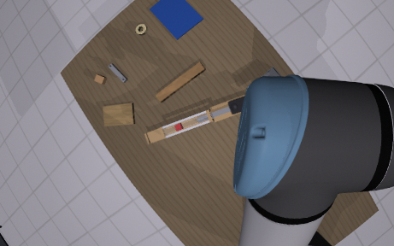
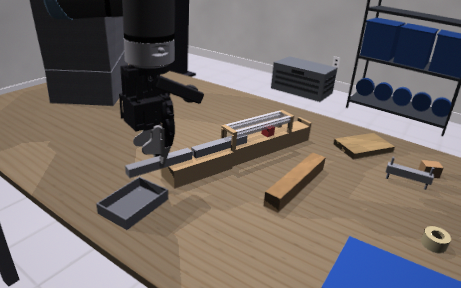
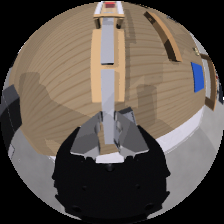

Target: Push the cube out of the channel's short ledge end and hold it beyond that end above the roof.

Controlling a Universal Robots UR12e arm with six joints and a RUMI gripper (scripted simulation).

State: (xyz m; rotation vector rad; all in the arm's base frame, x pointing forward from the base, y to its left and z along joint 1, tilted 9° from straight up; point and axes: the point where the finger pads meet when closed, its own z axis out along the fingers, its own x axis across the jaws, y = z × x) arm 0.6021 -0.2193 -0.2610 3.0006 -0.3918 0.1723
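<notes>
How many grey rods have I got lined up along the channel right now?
2. One grey rod is clamped in the gripper, sticking out over the channel's near end. A second rod lies ahead of it, its tip under the roof, short of the red cube. Others may be hidden.
</notes>
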